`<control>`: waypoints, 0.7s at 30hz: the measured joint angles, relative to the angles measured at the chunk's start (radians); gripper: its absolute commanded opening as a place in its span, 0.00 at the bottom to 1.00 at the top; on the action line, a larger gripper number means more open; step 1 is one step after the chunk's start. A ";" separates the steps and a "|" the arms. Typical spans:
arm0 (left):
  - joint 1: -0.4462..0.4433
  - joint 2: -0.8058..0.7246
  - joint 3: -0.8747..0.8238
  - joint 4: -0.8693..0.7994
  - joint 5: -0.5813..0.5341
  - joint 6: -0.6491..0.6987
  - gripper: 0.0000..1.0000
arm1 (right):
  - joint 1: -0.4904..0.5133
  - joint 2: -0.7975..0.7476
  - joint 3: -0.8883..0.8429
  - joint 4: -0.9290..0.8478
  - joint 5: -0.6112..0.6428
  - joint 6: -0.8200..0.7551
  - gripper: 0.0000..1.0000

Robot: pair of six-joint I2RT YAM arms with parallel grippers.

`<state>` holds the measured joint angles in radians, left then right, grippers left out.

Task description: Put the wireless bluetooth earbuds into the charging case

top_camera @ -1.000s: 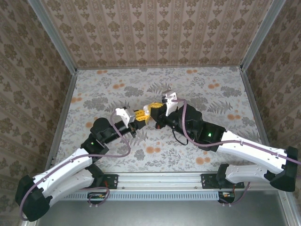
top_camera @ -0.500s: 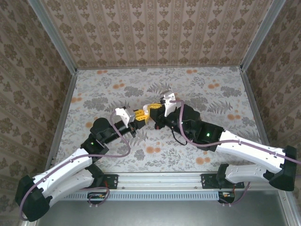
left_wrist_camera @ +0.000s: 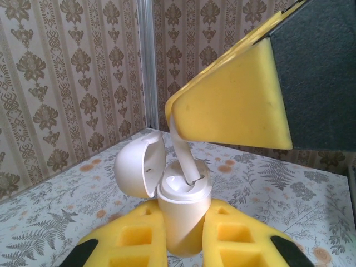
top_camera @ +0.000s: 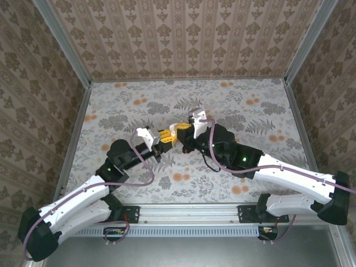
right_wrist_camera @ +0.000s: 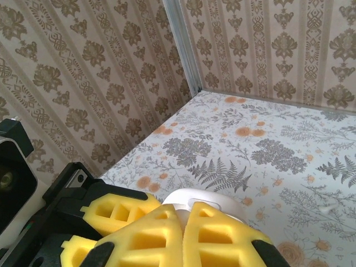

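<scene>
- Left end effector: middle of the surface, pointing right. Its yellow foam fingers are clamped on the case, one on each side.
- Case: white and glossy, held upright between the left fingers, above the surface. Its lower body is pinched and its top is exposed.
- Lid: hinged open and tipped back to the left of the case in the left wrist view, with its hollow side facing the opening.
- Right end effector: meets the left one tip to tip from the right. Its yellow pads are pressed together, pinching the earbud.
- Earbud: white, hanging from the right pads directly above the case. Its lower end is at the case's open top; how deep it sits cannot be told.
- Surface: floral print in grey and orange.
- Walls: brown patterned paper, at the far side, left and right.
</scene>
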<state>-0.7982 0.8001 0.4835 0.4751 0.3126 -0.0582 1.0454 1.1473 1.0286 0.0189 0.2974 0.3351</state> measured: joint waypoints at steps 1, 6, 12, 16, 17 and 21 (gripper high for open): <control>0.000 0.000 0.000 -0.002 0.000 0.000 0.00 | 0.000 0.000 -0.002 0.000 0.002 0.000 0.03; 0.000 0.000 0.000 -0.018 -0.005 0.000 0.00 | 0.000 0.000 -0.011 0.001 0.005 0.000 0.03; -0.001 0.000 0.000 -0.035 -0.014 0.000 0.00 | 0.003 -0.003 -0.026 0.003 0.006 -0.008 0.03; -0.004 0.001 0.000 -0.041 -0.021 -0.001 0.00 | 0.003 -0.007 -0.040 0.019 0.005 -0.015 0.03; -0.006 0.001 0.000 -0.043 -0.024 -0.001 0.00 | 0.003 -0.009 -0.044 0.024 0.005 -0.015 0.03; -0.006 0.002 0.000 -0.050 -0.029 -0.001 0.00 | 0.003 -0.010 -0.056 0.037 0.005 -0.014 0.03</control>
<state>-0.8047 0.8021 0.4835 0.4255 0.2836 -0.0593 1.0485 1.1378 0.9730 0.0559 0.3027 0.3210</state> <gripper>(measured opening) 0.144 0.051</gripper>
